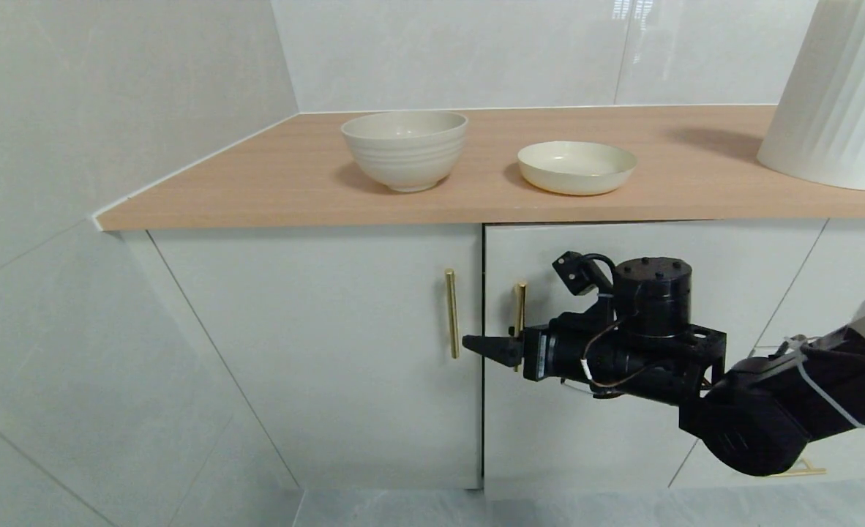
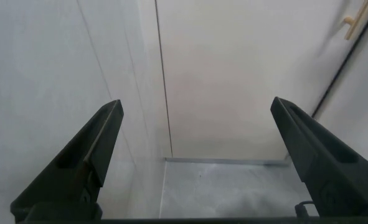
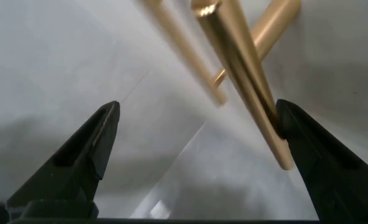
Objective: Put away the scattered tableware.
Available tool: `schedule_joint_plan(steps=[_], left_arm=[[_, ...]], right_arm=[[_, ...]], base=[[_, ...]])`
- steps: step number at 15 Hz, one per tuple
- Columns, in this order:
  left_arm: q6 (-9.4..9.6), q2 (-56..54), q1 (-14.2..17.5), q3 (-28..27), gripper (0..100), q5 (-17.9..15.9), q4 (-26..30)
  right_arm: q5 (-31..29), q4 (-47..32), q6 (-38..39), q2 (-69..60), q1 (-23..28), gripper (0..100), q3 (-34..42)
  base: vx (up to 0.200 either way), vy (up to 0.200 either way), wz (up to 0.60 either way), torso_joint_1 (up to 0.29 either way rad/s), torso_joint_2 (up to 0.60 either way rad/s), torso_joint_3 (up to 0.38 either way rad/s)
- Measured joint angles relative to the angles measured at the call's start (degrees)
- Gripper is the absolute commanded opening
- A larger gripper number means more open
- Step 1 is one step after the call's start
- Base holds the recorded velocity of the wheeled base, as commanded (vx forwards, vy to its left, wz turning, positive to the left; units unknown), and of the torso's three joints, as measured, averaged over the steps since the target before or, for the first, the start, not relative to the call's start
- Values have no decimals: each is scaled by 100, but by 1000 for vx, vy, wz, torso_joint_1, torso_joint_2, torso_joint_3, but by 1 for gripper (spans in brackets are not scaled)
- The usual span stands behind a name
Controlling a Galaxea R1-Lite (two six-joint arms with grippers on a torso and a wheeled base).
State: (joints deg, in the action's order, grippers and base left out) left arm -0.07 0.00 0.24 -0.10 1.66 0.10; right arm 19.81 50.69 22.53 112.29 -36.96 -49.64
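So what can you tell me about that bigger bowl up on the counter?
The deep bowl is cream-coloured and looks ceramic, with faint ridges ringing its outside and a small foot. It stands upright, and what shows of its inside is bare. It sits on the wooden countertop, above the left cabinet door, apart from the shallow dish to its right. Only the counter touches it.

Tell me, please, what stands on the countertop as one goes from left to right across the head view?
Along the countertop: deep bowl → shallow dish → white ribbed container.
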Motion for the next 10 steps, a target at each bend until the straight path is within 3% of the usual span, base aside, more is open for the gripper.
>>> schedule_joint_plan(steps=[3,6,7,10], left_arm=[[0,0,0,0,100,-2,0],[2,0,0,0,100,0,0],[91,0,0,0,100,-5,0],[-2,0,0,0,100,0,0]], right_arm=[[717,-13,0,-399,-20,100,468],[887,13,-37,-766,-27,100,962],[934,24,-44,-896,-33,100,1152],[1057,260,-44,-1191,-41,100,1608]], base=[[0,0,0,0,0,0],[0,0,0,0,0,0],[0,0,0,0,0,0],[0,0,0,0,0,0]])
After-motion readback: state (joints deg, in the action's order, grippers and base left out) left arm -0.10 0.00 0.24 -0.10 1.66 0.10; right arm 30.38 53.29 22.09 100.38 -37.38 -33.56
